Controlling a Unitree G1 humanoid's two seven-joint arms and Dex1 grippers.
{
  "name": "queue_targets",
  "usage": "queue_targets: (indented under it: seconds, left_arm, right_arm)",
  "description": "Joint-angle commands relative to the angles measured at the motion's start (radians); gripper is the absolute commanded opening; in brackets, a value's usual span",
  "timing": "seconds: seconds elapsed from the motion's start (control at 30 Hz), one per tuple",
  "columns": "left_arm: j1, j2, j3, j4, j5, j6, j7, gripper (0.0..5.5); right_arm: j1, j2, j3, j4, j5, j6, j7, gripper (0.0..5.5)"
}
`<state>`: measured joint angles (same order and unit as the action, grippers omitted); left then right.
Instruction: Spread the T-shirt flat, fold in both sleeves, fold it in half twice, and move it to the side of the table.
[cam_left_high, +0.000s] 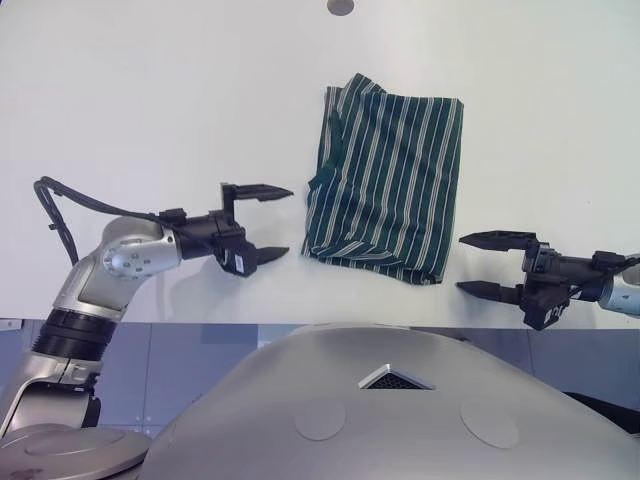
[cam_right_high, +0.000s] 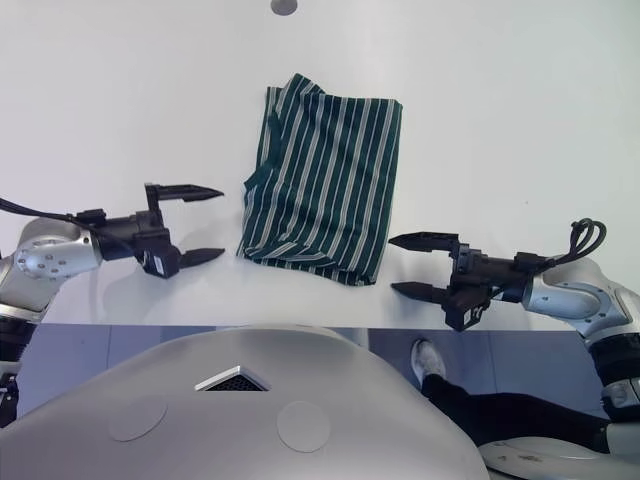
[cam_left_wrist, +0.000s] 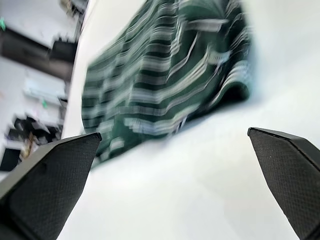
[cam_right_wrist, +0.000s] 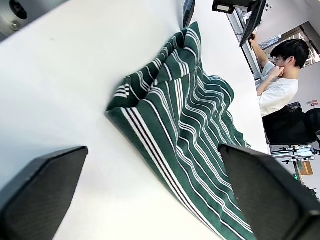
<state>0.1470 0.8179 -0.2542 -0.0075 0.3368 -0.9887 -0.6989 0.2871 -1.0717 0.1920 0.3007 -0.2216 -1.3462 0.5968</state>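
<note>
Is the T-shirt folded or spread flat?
Folded: the T-shirt lies as a compact, rumpled rectangle, no sleeves sticking out, layers visible at its edges.

Nothing legible anywhere: no words, numbers or signs to be made out. Pale label (cam_left_high: 241, 262) on left gripper (cam_left_high: 288, 221), toward 8 o'clock from its fingertips, too small to read. Pale marks (cam_left_high: 556, 312) on right gripper (cam_left_high: 461, 263), equally unreadable.

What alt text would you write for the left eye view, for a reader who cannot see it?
A green, white-striped T-shirt lies loosely folded on a white table. The left gripper and the right gripper sit open on either side of it, pointing at it without touching.
</note>
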Motion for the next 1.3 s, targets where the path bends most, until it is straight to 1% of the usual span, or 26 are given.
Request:
queue_targets:
  seconds: [0.03,0.13,0.23,0.37,0.53,0.63,0.73,0.83,1.0,1.1,1.3]
  left_arm:
    - [-0.002,-0.041,-0.049,0.134,0.238,-0.193,0.103,5.40]
    - [-0.039,-0.089,-0.069,0.194,0.361,-0.210,0.190,5.40]
    - [-0.084,-0.108,-0.093,0.248,0.445,-0.169,0.245,5.40]
    - [-0.110,-0.065,-0.159,0.303,0.475,-0.122,0.222,5.40]
    - [-0.119,-0.021,-0.222,0.332,0.475,-0.118,0.199,5.40]
    - [-0.121,-0.014,-0.252,0.338,0.470,-0.101,0.187,4.77]
    - [-0.121,-0.012,-0.276,0.344,0.459,-0.087,0.182,4.09]
    - [-0.119,-0.008,-0.289,0.353,0.453,-0.073,0.185,3.64]
    - [-0.132,-0.020,-0.307,0.357,0.453,-0.040,0.200,2.51]
    - [-0.142,-0.025,-0.317,0.357,0.453,-0.019,0.205,1.98]
    - [-0.149,-0.021,-0.331,0.366,0.445,0.006,0.196,1.50]
  right_arm:
    - [0.021,0.038,0.012,-0.001,-0.109,0.014,-0.004,4.87]
    - [0.024,0.085,0.012,-0.014,-0.160,0.034,-0.030,4.87]
    - [0.024,0.092,0.022,-0.043,-0.154,0.068,-0.038,4.87]
    - [0.000,0.056,0.050,-0.112,-0.079,0.138,-0.018,4.87]
    - [0.010,0.040,0.060,-0.192,-0.023,0.226,-0.006,4.87]
    - [0.025,0.035,0.057,-0.206,-0.025,0.232,-0.003,4.90]
    - [0.034,0.047,0.064,-0.198,-0.050,0.223,-0.010,4.24]
    - [0.027,0.044,0.075,-0.202,-0.044,0.240,0.003,3.80]
    - [0.017,0.049,0.098,-0.241,0.017,0.355,0.048,2.75]
    - [0.009,0.048,0.113,-0.267,0.034,0.391,0.076,2.24]
    - [-0.003,0.048,0.121,-0.323,0.080,0.468,0.130,1.18]
